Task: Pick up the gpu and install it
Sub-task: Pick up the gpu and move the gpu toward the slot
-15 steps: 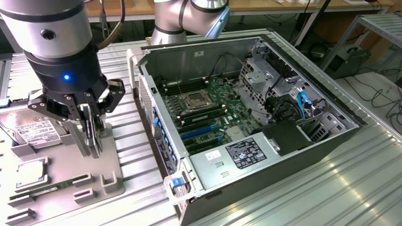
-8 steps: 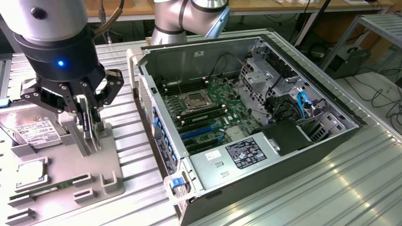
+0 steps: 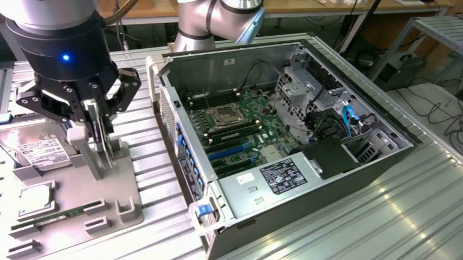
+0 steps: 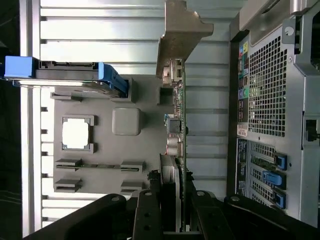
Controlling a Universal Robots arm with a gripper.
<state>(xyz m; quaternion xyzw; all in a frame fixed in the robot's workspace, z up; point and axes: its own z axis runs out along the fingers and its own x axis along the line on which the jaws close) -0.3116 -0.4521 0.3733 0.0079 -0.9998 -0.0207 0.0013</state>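
Note:
The gpu point(image 3: 107, 145) is a thin dark card seen edge-on, standing upright over the grey fixture tray point(image 3: 127, 181) at the exterior view's left. My gripper point(image 3: 101, 132) comes down on it from above and is shut on its upper edge. In the wrist view the gpu point(image 4: 179, 127) runs away from the gripper point(image 4: 172, 195), with its silver end bracket point(image 4: 181, 30) at the far end and a dark finger point(image 4: 146, 212) on each side. Whether the card's lower edge still touches the tray cannot be told.
The open computer case point(image 3: 376, 162) lies at the exterior view's right, motherboard point(image 3: 250, 122) and blue slots point(image 3: 227, 153) exposed. On the tray lie a hard drive point(image 3: 36, 149), a processor chip point(image 3: 34, 199) and a green RAM stick point(image 3: 62, 215). The case's rear grille point(image 4: 270, 90) is beside the card.

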